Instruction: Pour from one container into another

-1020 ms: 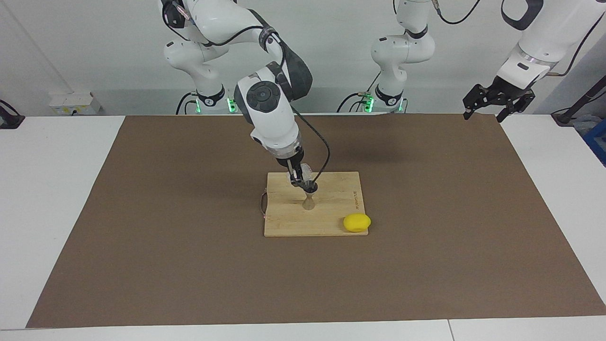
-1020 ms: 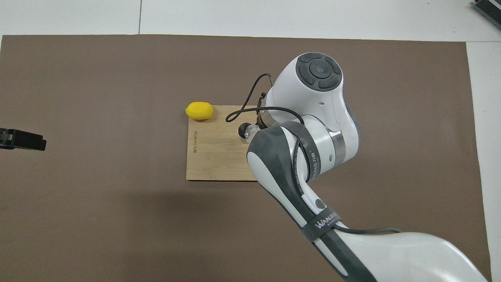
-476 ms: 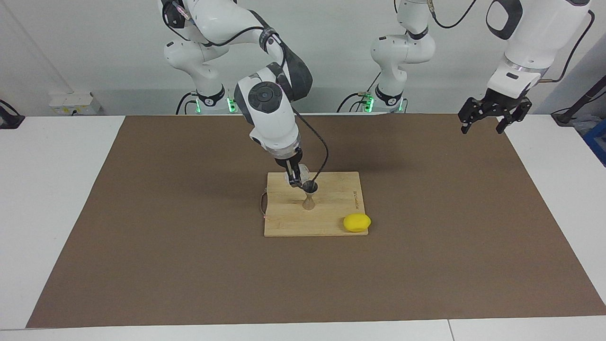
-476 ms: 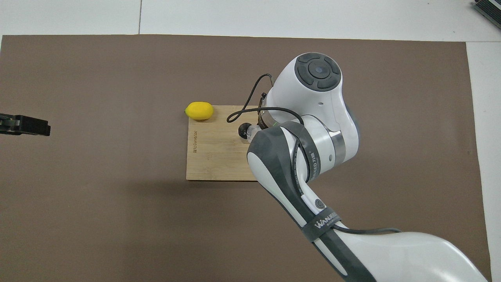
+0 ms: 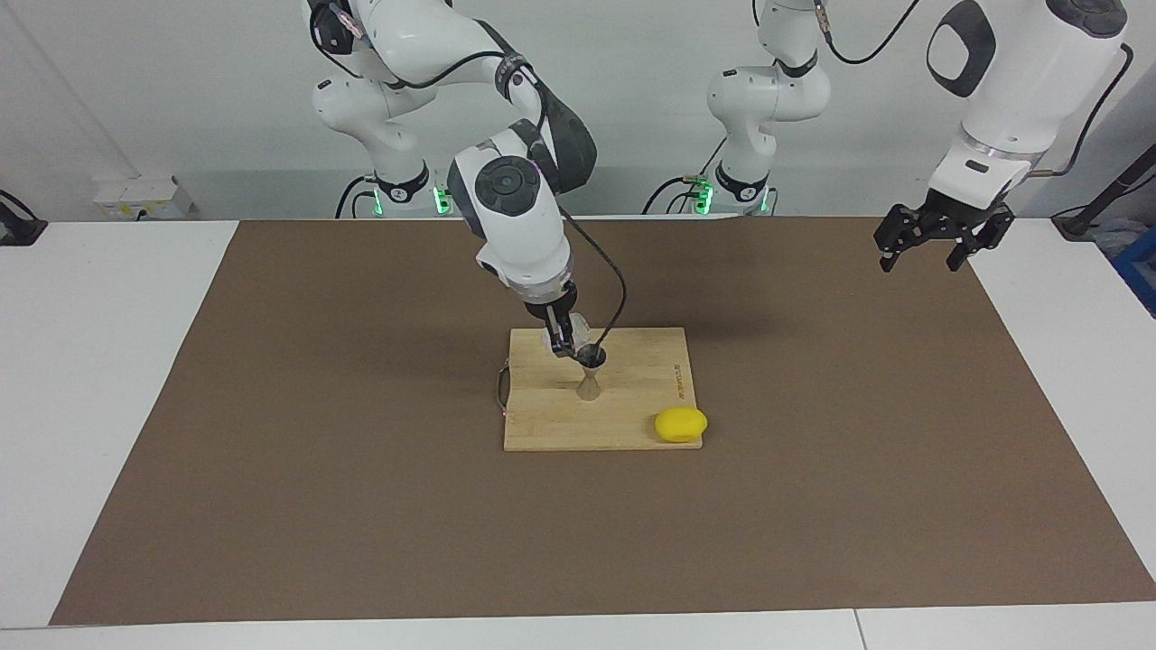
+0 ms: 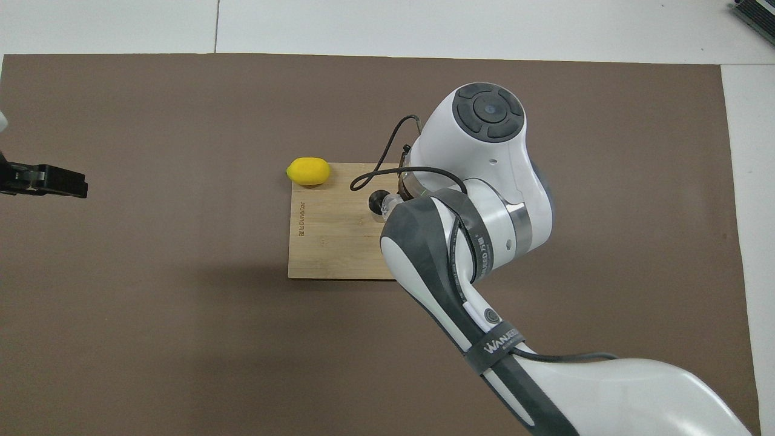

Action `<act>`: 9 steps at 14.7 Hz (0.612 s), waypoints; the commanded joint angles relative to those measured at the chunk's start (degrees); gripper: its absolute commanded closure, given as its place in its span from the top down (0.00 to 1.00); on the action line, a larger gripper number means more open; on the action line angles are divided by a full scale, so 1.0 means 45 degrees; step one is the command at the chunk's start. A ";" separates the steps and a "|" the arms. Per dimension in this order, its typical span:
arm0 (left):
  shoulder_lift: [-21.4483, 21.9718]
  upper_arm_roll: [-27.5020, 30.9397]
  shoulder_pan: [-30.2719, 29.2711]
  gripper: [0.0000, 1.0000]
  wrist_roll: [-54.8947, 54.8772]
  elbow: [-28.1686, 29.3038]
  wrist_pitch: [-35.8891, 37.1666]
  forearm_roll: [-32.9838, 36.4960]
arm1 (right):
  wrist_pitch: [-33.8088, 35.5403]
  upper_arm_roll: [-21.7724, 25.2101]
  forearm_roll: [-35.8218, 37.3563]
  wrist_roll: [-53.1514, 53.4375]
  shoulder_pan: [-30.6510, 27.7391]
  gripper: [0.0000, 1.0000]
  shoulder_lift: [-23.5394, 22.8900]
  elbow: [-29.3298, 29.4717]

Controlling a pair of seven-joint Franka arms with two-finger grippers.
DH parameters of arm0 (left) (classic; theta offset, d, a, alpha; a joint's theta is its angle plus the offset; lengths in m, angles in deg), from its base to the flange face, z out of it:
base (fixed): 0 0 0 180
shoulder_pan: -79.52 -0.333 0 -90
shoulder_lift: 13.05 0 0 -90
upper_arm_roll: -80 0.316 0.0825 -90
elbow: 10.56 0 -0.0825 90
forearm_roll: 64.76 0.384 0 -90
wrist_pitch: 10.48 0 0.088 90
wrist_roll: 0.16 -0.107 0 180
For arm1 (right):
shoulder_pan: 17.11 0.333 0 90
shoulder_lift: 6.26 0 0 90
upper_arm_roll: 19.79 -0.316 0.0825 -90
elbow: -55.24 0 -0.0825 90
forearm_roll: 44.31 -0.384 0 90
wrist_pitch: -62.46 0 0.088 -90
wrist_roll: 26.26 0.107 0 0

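Pouring appeared to be in progress: the right gripper (image 5: pixel 564 341) held the clear cup (image 5: pixel 578 327) over the cutting board (image 5: pixel 551 420), with its jaws pinching the cup's wall, and the cup sat tilted at the mouth of the steel jigger (image 5: pixel 590 375). The jigger stood upright on the board directly below the jaws, its long axis vertical, its open upper cone facing up and its narrow waist well below the jaws. The cup's axis leaned off vertical, with its mouth turned down toward the jigger's rim; whether the two rims touched could not be told. No liquid or stream could be made out, so the amount transferred could not be read. Judged from this posture, grasping, lifting and carrying the cup to the jigger were done; what remained was completing the tilt, righting the cup and setting it down on the board. In the overhead view the jigger's dark mouth (image 6: pixel 379 200) showed just beside the jaws, and the cup (image 6: pixel 389 209) was largely covered by the right arm. A yellow lemon (image 5: pixel 681 424) lay at a corner of the board, apart from the jaws and clear of the pour. The left gripper (image 5: pixel 935 244) was moving slowly with its jaws spread, in the air over the left arm's end of the tabletop (image 5: pixel 117 379), well apart from the board.
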 commanded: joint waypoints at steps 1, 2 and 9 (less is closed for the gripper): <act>-0.0672 0.0105 0.0249 1.00 0.0428 -0.0820 0.0026 -0.0083 | 0.0145 -0.0016 0.0472 0.0300 0.0068 0.00 -0.0222 0.0365; -0.0633 0.0086 0.0249 1.00 0.0428 -0.0781 0.0104 -0.0063 | 0.0126 -0.0035 0.0472 0.0300 0.0068 0.00 -0.0222 0.0365; -0.0692 0.0144 0.0269 1.00 0.1636 -0.0820 0.0903 -0.0122 | 0.0048 -0.0036 0.0336 0.0261 0.0068 0.00 -0.0222 0.0346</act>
